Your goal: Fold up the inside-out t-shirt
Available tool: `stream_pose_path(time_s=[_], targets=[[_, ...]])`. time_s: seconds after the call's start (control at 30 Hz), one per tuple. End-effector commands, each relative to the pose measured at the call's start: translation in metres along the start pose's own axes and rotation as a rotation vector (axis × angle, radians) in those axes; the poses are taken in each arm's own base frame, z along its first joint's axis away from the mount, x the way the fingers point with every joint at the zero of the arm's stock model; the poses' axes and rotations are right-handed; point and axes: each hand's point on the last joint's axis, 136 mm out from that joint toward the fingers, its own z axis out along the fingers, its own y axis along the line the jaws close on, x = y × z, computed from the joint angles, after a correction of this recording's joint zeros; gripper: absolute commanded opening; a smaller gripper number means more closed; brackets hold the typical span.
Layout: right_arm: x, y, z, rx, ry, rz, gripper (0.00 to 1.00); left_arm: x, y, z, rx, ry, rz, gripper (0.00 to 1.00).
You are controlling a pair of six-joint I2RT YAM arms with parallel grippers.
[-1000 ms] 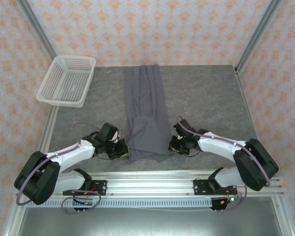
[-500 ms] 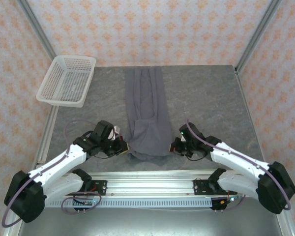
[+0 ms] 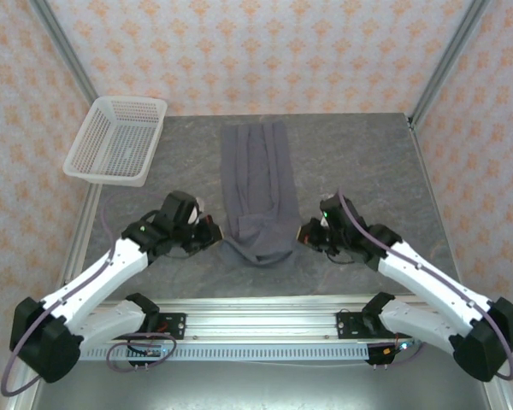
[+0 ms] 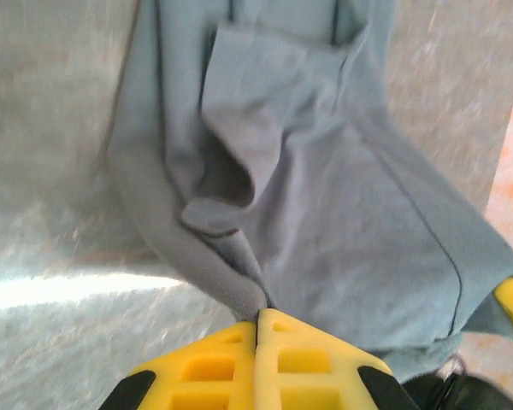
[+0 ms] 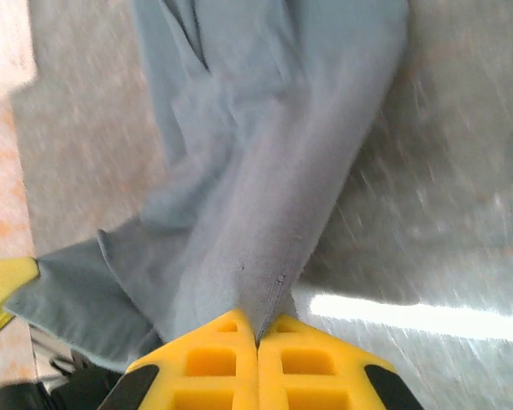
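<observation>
Left hand (image 3: 212,235) is clenched on the near left corner of the shirt (image 3: 256,179). In its wrist view the hand (image 4: 258,314) has its yellow jaws pressed flat together, with a pinch of grey cloth caught at their tips. From there the shirt (image 4: 325,213) spreads away in loose folds, one flap curled over on itself near the grip.

Right hand (image 3: 306,232) is likewise clenched, on the near right corner. In its own view that hand (image 5: 258,329) shows the jaws meeting with no gap and the cloth's edge drawn tight into them, while the shirt (image 5: 265,154) runs up and away as a long creased band.

Dark slate-grey, the shirt lies on the bench (image 3: 359,162) to the right of the basket (image 3: 120,101), well apart from it. It is folded into a narrow strip: its far end is about level with the basket's middle, and its near end reaches well nearer than the basket. That near end is bunched and sags in a rounded curve between the two hands.

Both hands sit nearer than the basket and to its right, the left one closer to it, the right one beyond the shirt. The white mesh basket stands at the bench's far left corner.
</observation>
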Motion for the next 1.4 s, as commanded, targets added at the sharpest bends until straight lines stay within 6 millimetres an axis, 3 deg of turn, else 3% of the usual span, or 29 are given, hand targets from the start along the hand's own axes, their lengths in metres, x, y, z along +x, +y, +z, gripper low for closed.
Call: stream_pose_path(time_s=[0.0,0.13,0.23,0.37,0.47,0.6,0.87,0.9,0.93,1.0,1.03,1.1,1.17,1.23,1.37], targets=[[-0.056,0.01,0.009,0.031,-0.121,-0.027,0.0,-0.065,-0.03,-0.008,0.039,-0.17,0.017,0.0],[-0.13,0.037,0.024,0.021,-0.205,-0.061,0.0,-0.14,-0.071,-0.012,0.061,-0.293,0.08,0.0],[-0.185,0.056,0.036,0.006,-0.244,-0.08,0.0,-0.192,-0.088,-0.001,0.034,-0.341,0.104,0.0],[-0.246,0.065,0.062,-0.02,-0.271,-0.066,0.0,-0.254,-0.101,0.019,0.047,-0.402,0.088,0.0],[-0.286,0.068,0.088,-0.045,-0.267,-0.059,0.0,-0.292,-0.102,0.035,0.01,-0.439,0.091,0.0],[-0.318,0.075,0.123,-0.058,-0.217,-0.075,0.0,-0.326,-0.078,0.072,-0.05,-0.427,0.037,0.0],[-0.349,0.073,0.18,-0.076,-0.188,-0.076,0.0,-0.374,-0.043,0.113,-0.101,-0.428,-0.021,0.0],[-0.356,0.071,0.183,-0.071,-0.201,-0.079,0.04,-0.381,-0.039,0.114,-0.102,-0.44,-0.031,0.0],[-0.363,0.072,0.184,-0.071,-0.223,-0.086,0.22,-0.389,-0.033,0.115,-0.102,-0.45,-0.046,0.03],[-0.38,0.071,0.178,-0.061,-0.275,-0.082,0.49,-0.402,-0.03,0.117,-0.06,-0.45,-0.068,0.22],[-0.388,0.07,0.171,-0.061,-0.299,-0.077,0.57,-0.408,-0.032,0.116,-0.029,-0.448,-0.073,0.34],[-0.398,0.064,0.153,-0.053,-0.315,-0.059,0.63,-0.412,-0.038,0.102,-0.012,-0.461,-0.058,0.49],[-0.391,0.05,0.137,-0.016,-0.268,-0.054,0.63,-0.404,-0.043,0.086,-0.022,-0.463,-0.035,0.53],[-0.365,0.029,0.134,0.055,-0.178,-0.087,0.64,-0.387,-0.048,0.072,-0.005,-0.45,-0.044,0.55],[-0.301,-0.001,0.131,0.034,-0.123,-0.106,0.65,-0.323,-0.027,0.076,-0.008,-0.358,-0.083,0.61]])
